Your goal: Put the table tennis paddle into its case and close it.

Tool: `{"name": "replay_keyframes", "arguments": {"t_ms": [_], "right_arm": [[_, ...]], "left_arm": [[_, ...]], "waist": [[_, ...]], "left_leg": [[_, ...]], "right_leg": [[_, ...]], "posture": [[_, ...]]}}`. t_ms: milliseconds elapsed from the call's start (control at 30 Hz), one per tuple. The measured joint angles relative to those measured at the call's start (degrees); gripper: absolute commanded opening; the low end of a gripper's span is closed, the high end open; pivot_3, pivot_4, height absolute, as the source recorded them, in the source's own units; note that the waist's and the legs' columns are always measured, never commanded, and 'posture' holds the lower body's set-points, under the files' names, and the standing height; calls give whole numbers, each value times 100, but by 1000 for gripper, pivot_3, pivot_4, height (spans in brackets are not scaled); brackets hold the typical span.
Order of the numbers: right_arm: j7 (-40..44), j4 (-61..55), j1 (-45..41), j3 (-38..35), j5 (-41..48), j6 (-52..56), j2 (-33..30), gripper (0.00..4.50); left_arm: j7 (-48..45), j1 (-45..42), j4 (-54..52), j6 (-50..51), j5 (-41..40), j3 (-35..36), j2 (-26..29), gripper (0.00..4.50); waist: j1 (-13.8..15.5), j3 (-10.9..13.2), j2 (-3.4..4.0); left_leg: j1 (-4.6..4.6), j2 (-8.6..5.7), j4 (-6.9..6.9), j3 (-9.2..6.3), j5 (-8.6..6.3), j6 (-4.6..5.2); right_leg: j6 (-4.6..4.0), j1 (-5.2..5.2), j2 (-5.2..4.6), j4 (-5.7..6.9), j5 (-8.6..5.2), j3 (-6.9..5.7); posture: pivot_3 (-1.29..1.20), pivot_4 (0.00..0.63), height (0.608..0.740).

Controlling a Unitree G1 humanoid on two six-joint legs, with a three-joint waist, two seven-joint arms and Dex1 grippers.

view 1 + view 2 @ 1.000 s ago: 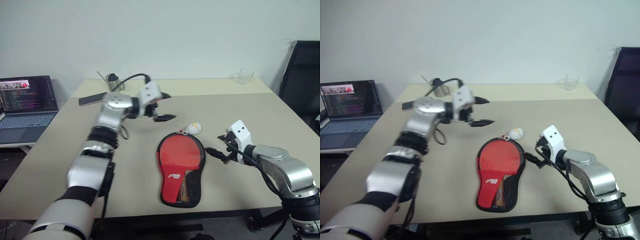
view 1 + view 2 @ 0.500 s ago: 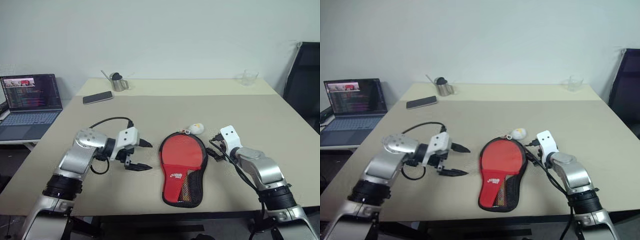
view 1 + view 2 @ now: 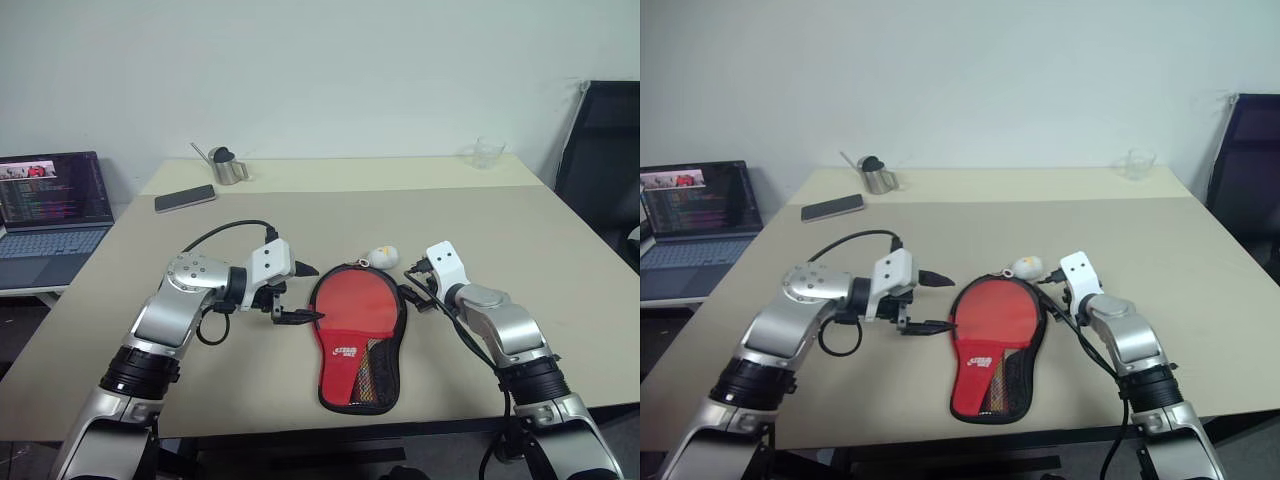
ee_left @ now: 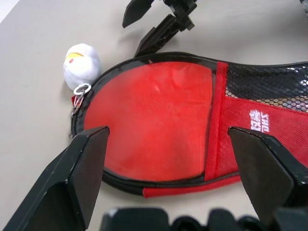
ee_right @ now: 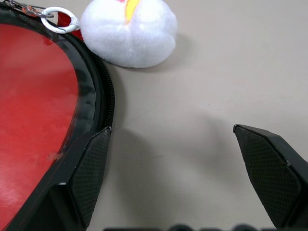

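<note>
A: Left tool [image 3: 303,293], two black fingers spread wide, empty. It hovers well above the table at the left edge of the soft red paddle-shaped zip case [image 3: 358,335] with black trim, lower finger just at the rim.

B: And the right tool [image 3: 414,289]?

A: Also spread wide and empty, against the right edge of the round end. In its wrist view one finger [image 5: 89,173] lies right beside the zip track. The small white-and-yellow plush charm [image 3: 383,255] lies just beyond the top of the case, clipped on by a metal ring.

B: Where's the paddle?

A: Red rubber face [image 4: 149,120] fills the round end of the case; striped handle shows through the mesh pocket [image 3: 374,372]. So, by my reading, it's in, and closing is what's left.

B: How to close it well?

A: Likely pin the case flat with one tool so it can't slide on the beige surface [image 3: 520,240], then take the ring or charm with the other and draw it along the rim. Pull along the track, not upward, or the soft case may buckle. I can't tell how far the zip is already drawn.
</note>
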Motion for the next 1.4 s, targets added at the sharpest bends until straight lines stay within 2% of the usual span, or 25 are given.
{"name": "replay_keyframes", "arguments": {"t_ms": [700,900,1033,1233,1400], "right_arm": [[96,44,-145,231,-77,-151,380,4500],[447,-71,-203,-179,249,-35,42,4500],[649,-241,-432,-760,694,210,-142,4500],[174,168,-1229,-1389,948,32,227,4500],[-398,1361,-1804,-1578,931,-440,680,4500]], "left_arm": [[354,-132,96,-82,9,-21,-21,4303],[618,-291,140,241,-244,-14,-488,4303],[1138,-388,416,431,-256,-20,-1090,4303],[2070,-451,1453,363,61,-238,-2003,4303],[2689,-478,2068,170,353,-299,-2492,4413]], "waist": [[42,2,3],[78,4,4],[80,4,6],[42,5,7],[65,5,7]], "left_leg": [[-3,-2,-1,-5,0,-1],[-11,-7,-1,-8,0,-1],[-9,-7,-1,-9,0,0],[-4,-2,-4,-4,1,-2],[-8,-9,-4,-3,2,-3]], "right_leg": [[0,0,-1,-5,0,-2],[0,1,-1,-12,0,-9],[0,4,-1,-16,0,-10],[-1,-3,-5,-6,1,-1],[-1,-3,-17,-8,1,-1]], "posture": [[0,150,740],[0,150,740],[0,150,740],[0,150,740],[0,150,740]]}}
